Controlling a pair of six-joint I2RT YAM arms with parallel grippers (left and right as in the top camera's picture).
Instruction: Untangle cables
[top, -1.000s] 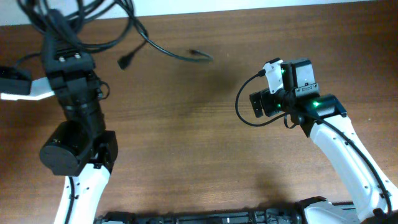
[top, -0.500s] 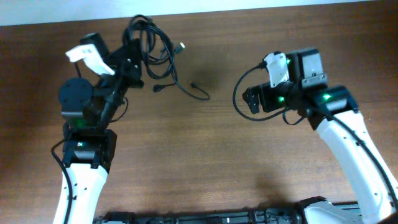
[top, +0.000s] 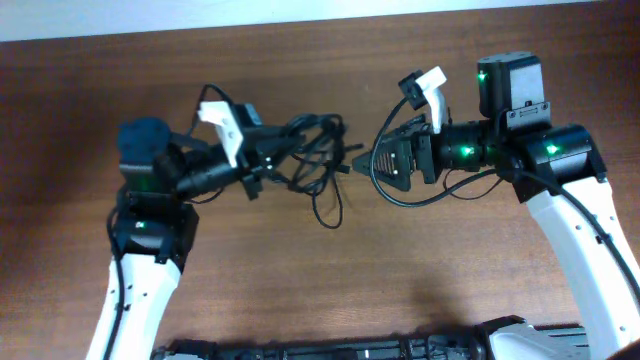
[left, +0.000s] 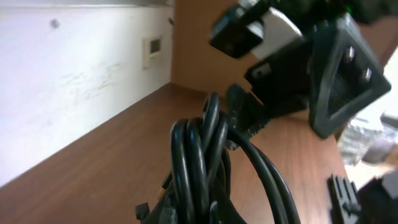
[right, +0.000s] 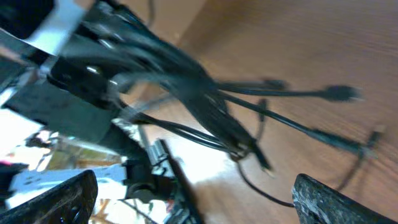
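Over wooden desk (top: 300, 280), cables (top: 310, 150) pinched in left tool (top: 262, 160), right tool (top: 362, 163) gaping just beside; could grab several strands, tightening tangle.

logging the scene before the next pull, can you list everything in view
cables: one tangled bundle, number of cords unclear, black, mid-table between the two grippers, a loop hanging toward the near edge
table: one, brown wood, under everything
wall: one, white, behind the table
wall plate: one, pale, on the wall
left gripper: one, black, shut on the cables
right gripper: one, black, open, facing the bundle
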